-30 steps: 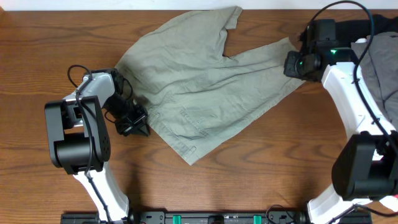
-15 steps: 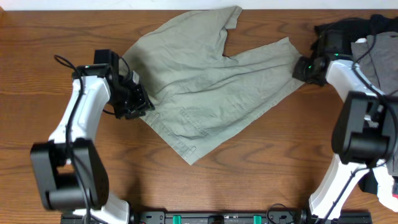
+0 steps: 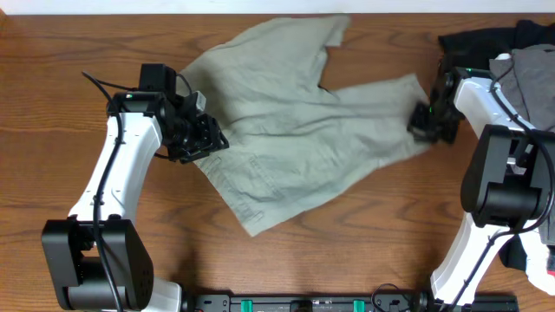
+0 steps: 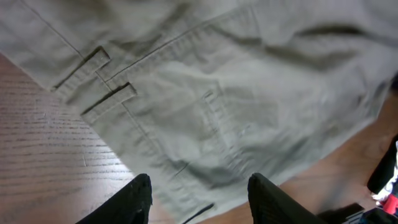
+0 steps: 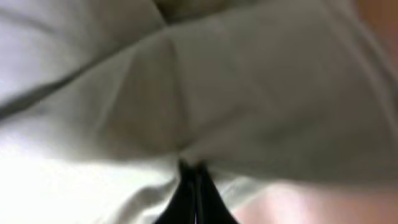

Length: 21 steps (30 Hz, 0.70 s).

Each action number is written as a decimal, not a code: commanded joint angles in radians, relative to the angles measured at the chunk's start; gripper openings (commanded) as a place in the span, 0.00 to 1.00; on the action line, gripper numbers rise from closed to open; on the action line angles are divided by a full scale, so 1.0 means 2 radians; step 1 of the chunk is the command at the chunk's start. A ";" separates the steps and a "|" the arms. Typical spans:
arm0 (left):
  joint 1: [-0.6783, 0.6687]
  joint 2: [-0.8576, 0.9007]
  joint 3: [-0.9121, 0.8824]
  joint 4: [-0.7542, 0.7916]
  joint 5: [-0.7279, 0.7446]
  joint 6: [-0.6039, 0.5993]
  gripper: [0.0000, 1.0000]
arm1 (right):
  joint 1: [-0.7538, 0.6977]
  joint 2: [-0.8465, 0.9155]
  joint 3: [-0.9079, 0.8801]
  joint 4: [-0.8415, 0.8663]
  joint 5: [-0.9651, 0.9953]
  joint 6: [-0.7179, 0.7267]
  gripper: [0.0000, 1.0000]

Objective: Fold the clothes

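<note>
The clothes (image 3: 295, 130), a pale khaki-green pair of shorts, lie spread across the middle of the wooden table, legs pointing to the back and to the right. My left gripper (image 3: 208, 139) is at the shorts' left edge by the waistband. In the left wrist view it (image 4: 199, 202) stands open, and the pocket seams and belt loops of the shorts (image 4: 217, 93) lie beyond the fingertips. My right gripper (image 3: 423, 121) sits at the end of the right leg. The right wrist view shows it (image 5: 193, 180) shut, pinching a fold of the cloth (image 5: 249, 93).
A black garment (image 3: 468, 39) and a darker grey garment (image 3: 531, 82) are piled at the table's back right, just behind the right arm. Bare wood (image 3: 364, 234) lies in front of the shorts.
My left gripper opened and moved up and toward the table's back, over the waistband edge. The right gripper shut on the leg end and drew it slightly forward; the shorts shifted a little to the right.
</note>
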 commanded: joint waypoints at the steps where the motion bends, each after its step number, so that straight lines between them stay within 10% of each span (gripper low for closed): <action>1: -0.008 -0.005 0.000 -0.001 0.001 0.010 0.56 | 0.014 0.036 -0.030 -0.054 0.045 0.030 0.01; 17: -0.087 -0.004 -0.057 -0.035 -0.070 0.008 0.59 | 0.050 -0.184 -0.030 0.035 -0.030 -0.047 0.14; 21: -0.089 0.001 -0.109 0.018 -0.070 0.008 0.25 | 0.049 -0.215 -0.030 0.066 -0.030 -0.047 0.14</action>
